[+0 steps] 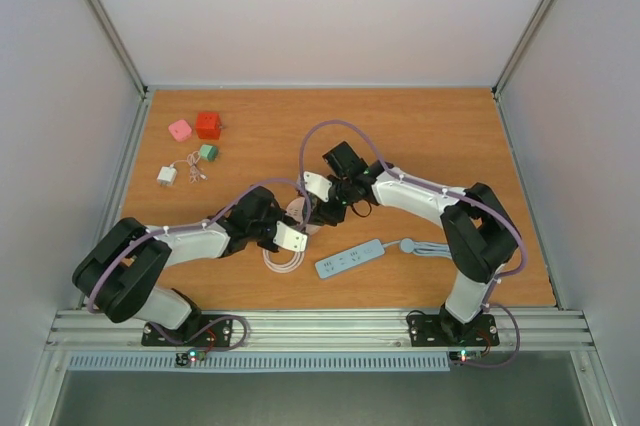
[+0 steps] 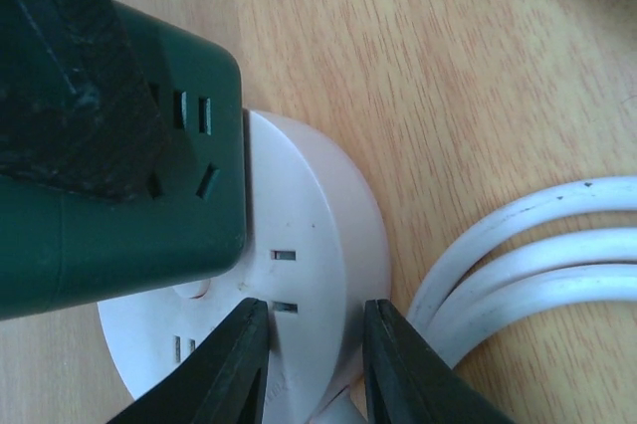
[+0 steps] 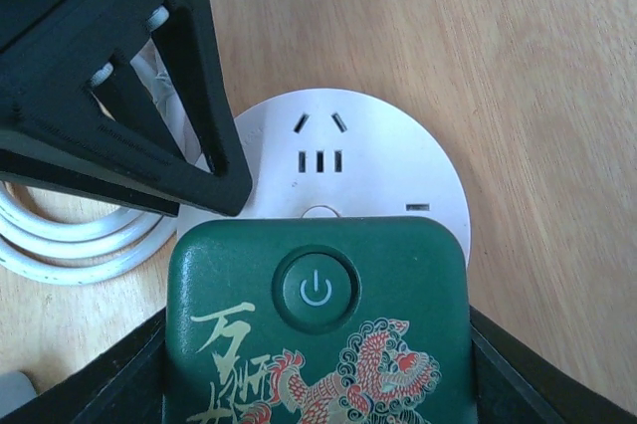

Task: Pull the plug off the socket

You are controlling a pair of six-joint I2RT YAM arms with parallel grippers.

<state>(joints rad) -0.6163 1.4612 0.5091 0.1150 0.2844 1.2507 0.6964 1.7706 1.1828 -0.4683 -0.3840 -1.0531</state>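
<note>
Top cam first: both arms reach in and meet over the round socket [image 1: 297, 212], which sits out on the bench [image 1: 430, 126]. The left hand [image 1: 296, 229] comes at the socket from its near-left side, and the right hand [image 1: 323, 211] comes from its right. A coiled white cable [image 1: 283, 262] lies just on the near side of the socket. A light blue power strip [image 1: 350, 258] lies to the socket's near right, not touching it. Well off to the socket's far left are a red block [image 1: 208, 124] and a pink block [image 1: 180, 130].

Left wrist cam: the left hand's 2 fingers [image 2: 244, 369] are set narrow and pinch the socket's rim, 1 over the top face and 1 against the outer wall. The green plug [image 2: 129, 235] sits on the socket's face just left of them. A black finger of the right hand lies across the plug. The cable loops lie right of the socket.

Right wrist cam: the plug, with its round power button and red-and-white dragon art, covers the near part of the socket's face. The right hand is clamped on it, 1 finger on each side. I can't tell whether the pins are in the slots. The left hand's black frame rests on the socket's left edge.
</note>
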